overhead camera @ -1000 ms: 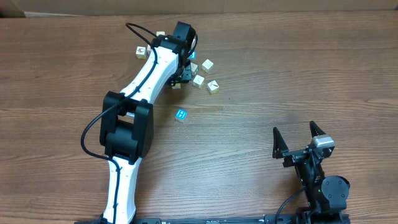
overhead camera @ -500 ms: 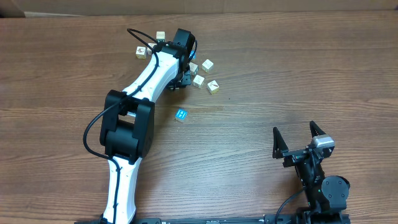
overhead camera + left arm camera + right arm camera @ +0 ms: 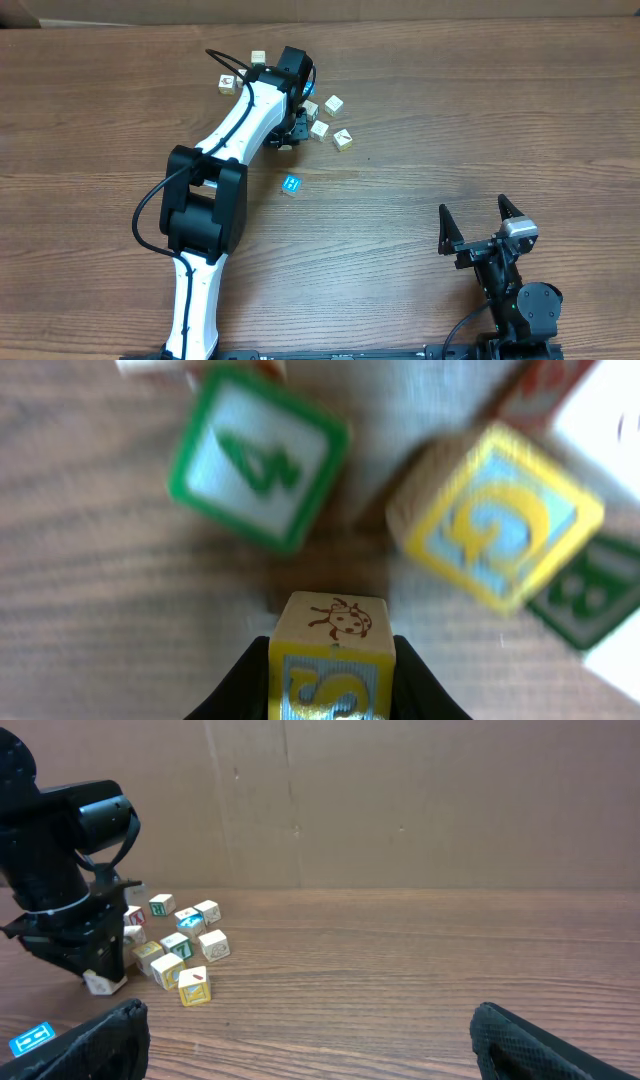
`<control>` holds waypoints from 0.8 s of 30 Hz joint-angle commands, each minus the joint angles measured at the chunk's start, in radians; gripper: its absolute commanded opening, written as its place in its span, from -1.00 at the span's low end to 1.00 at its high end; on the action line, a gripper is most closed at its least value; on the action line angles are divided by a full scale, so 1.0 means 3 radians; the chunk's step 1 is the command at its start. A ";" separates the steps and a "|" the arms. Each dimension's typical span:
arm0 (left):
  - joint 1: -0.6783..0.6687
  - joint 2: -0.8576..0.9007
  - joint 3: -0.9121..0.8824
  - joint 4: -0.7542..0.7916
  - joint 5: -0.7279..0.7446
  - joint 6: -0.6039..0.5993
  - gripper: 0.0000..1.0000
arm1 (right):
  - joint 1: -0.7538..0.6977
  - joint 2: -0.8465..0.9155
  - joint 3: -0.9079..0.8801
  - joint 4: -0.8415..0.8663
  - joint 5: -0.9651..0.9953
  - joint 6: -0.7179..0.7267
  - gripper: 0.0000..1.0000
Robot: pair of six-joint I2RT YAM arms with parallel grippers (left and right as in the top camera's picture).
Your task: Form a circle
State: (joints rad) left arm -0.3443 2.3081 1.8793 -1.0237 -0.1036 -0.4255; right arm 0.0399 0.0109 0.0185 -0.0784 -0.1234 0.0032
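- Wood-grain counter (image 3: pixel 500 120) fills the overhead view, and a brown cardboard wall (image 3: pixel 400 800) stands behind it in the right wrist view
- Left arm (image 3: pixel 235 130), white with black joints, reaches from the near edge diagonally to the far left part of the counter and ends at the cubes
- Right arm (image 3: pixel 510 290) sits low at the near right corner, well apart from every cube; its right pincer (image 3: pixel 473 210) is spread wide with nothing between the fingers
- Left pincer (image 3: pixel 290 135) is pressed in on the ladybug cube (image 3: pixel 331 650), pinching two opposite sides; a red ladybug shows on top and a yellow S on blue on the face below
- Loose clump of cubes (image 3: pixel 325 118) lies just right of the left pincer, bunched together and not in a ring
- Green 4 cube (image 3: pixel 258 458) and yellow G cube (image 3: pixel 495 518) lie just beyond the pinched one, not touching it
- Three pale cubes (image 3: pixel 227 85) lie on the arm's left side, apart from the clump
- Blue cube (image 3: pixel 291 184) lies alone, nearer than the clump
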 commanded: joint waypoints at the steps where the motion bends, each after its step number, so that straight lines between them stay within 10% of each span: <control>1: 0.0015 -0.0235 0.0057 -0.0118 0.0177 0.0047 -0.69 | -0.0006 -0.0027 -0.0034 0.0015 0.0025 -0.0003 1.00; 24: -0.0193 -0.0219 0.0014 -0.0329 0.0298 -0.0542 -0.70 | -0.0006 -0.0027 -0.0034 0.0015 0.0025 -0.0003 1.00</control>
State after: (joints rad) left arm -0.3767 2.2570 1.8790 -1.1259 -0.0113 -0.5350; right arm 0.0399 0.0109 0.0185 -0.0784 -0.1234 0.0032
